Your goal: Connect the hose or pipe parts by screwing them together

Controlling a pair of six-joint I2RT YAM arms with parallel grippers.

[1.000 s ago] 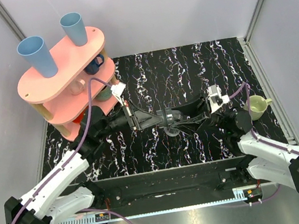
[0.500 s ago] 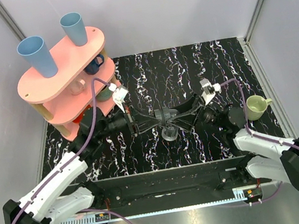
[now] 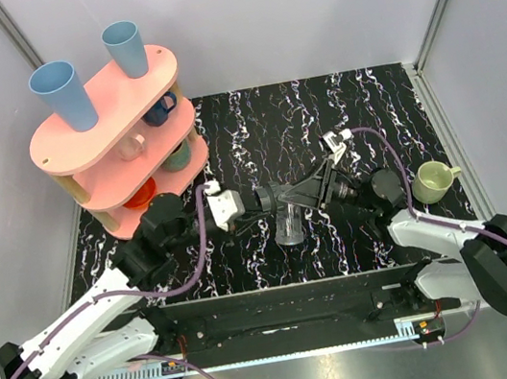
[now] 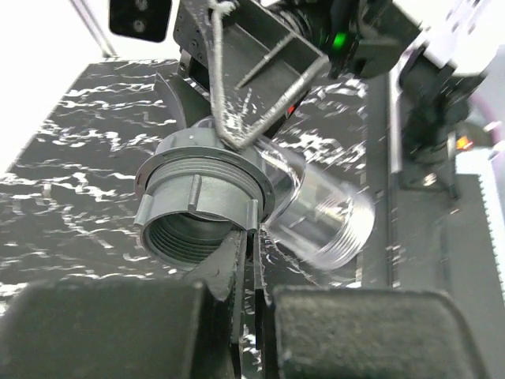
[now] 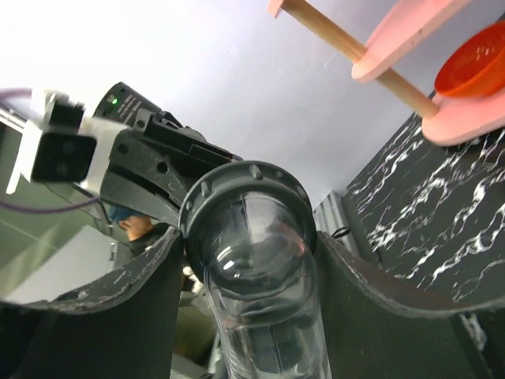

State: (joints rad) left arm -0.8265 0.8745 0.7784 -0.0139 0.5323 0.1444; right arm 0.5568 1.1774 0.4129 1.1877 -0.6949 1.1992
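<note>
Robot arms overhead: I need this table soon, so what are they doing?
Both arms meet over the middle of the table. The left gripper is pinched shut on the rim of a grey threaded nut, and the right gripper grips a clear tube. The nut sits at the tube's end; how far it is threaded on cannot be seen.

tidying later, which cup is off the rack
The pale green mug, alone on the black table at the right; the other cups sit on the pink rack.

Robot lab: walled marbled table (image 3: 318, 110)
</note>
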